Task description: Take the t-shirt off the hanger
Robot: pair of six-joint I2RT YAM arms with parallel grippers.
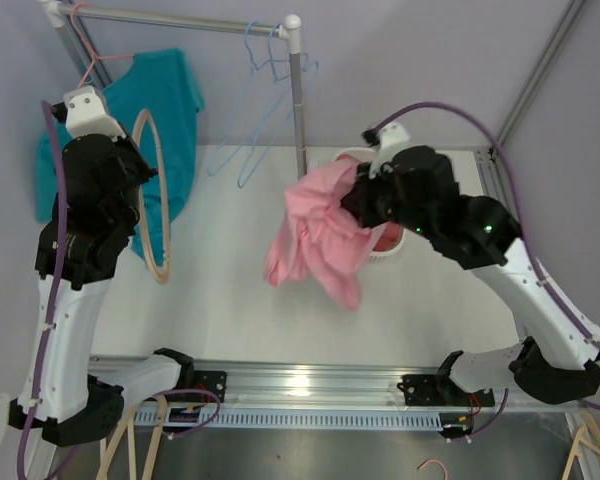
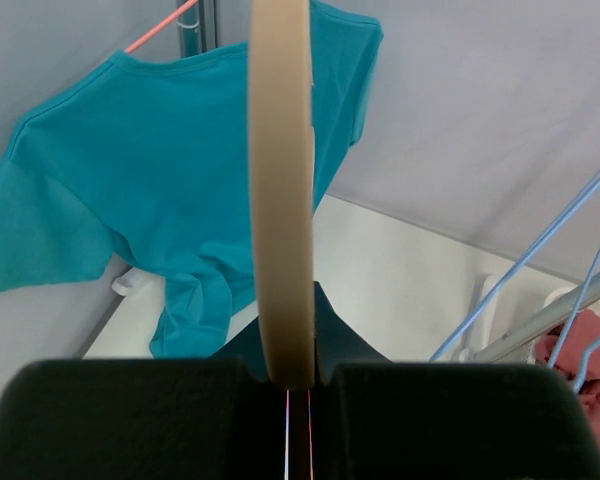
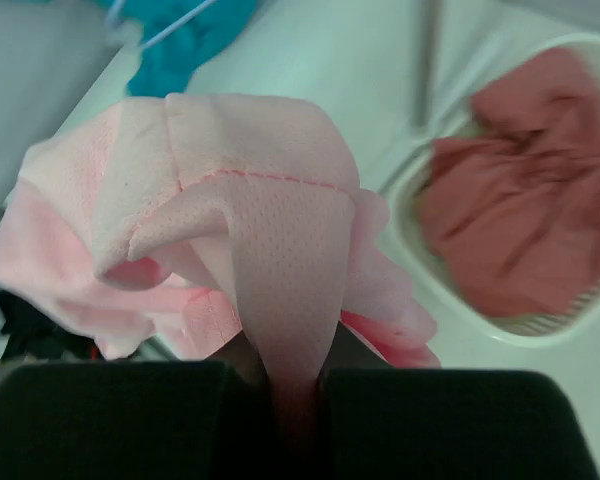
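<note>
Basket holds crumpled red cloth; right tool clamps pink t-shirt.

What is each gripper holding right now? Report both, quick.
Left gripper: closed on the beige hanger.
Right gripper: closed on the pink t-shirt.

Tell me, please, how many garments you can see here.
3: teal t-shirt hanging on the rack, pink t-shirt held by the right gripper, red garment in the white basket; others may hide beneath.

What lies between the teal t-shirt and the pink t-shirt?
Empty blue wire hangers on the rail, and bare white table below them. The top external view shows this.
</note>
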